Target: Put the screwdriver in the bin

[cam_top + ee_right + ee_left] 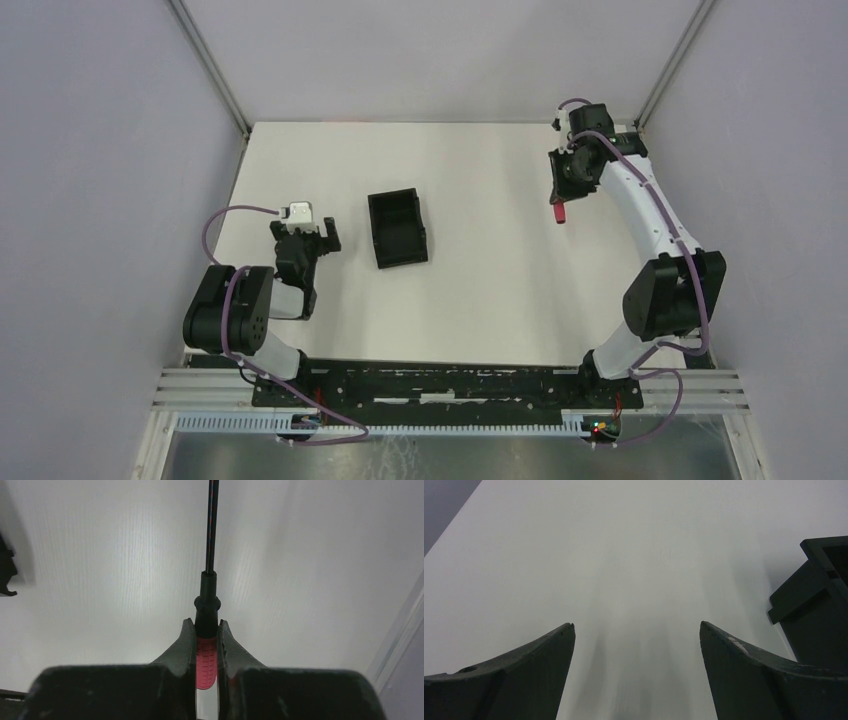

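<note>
Your right gripper (206, 625) has its two fingers (182, 642) pressed almost together, and between them they clamp the screwdriver where the red handle meets the black collar. In the right wrist view the rest of the black collar and the thin dark shaft stick out straight beyond the fingertips, over the white table (480, 290); you cannot tell from these views whether the tip touches the surface. In the top view this gripper (563, 195) is at the far right part of the table, near the right wall (760, 200), and the red handle (560, 212) shows just below it. Your left gripper (636, 625) is spread wide, its fingers (549, 650) hold nothing, and between them you see only bare table. In the top view it (312, 232) stands at the left side of the table, just beside the bin (375, 232). The bin is a black open tray that rests on the table left of the centre, with nothing visible inside it, and its corner also appears at the right edge of the left wrist view (809, 595), close to the right finger but apart from it. The screwdriver and the bin are well apart, and only open table lies between them
</note>
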`<action>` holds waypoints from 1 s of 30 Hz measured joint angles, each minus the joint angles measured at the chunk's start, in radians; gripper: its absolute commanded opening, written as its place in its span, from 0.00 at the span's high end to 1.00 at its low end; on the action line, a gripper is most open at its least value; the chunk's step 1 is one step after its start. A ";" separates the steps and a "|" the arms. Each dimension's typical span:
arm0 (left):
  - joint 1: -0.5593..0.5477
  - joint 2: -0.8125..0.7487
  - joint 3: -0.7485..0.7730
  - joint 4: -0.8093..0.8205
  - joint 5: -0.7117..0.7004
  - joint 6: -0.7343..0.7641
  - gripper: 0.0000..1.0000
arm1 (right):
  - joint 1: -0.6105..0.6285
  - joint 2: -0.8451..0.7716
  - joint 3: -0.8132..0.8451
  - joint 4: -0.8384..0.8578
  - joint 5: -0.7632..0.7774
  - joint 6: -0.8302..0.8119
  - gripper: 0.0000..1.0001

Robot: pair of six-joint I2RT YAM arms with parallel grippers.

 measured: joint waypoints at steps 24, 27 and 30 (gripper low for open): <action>0.000 0.000 0.000 0.000 0.000 0.000 0.00 | 0.721 0.476 0.342 0.437 0.078 0.150 1.00; 0.000 0.000 0.000 0.000 0.000 0.000 0.00 | 0.731 0.498 0.319 0.440 0.116 0.123 1.00; 0.000 0.000 0.000 0.000 0.000 0.000 0.00 | 0.737 0.515 0.313 0.441 0.140 0.100 0.99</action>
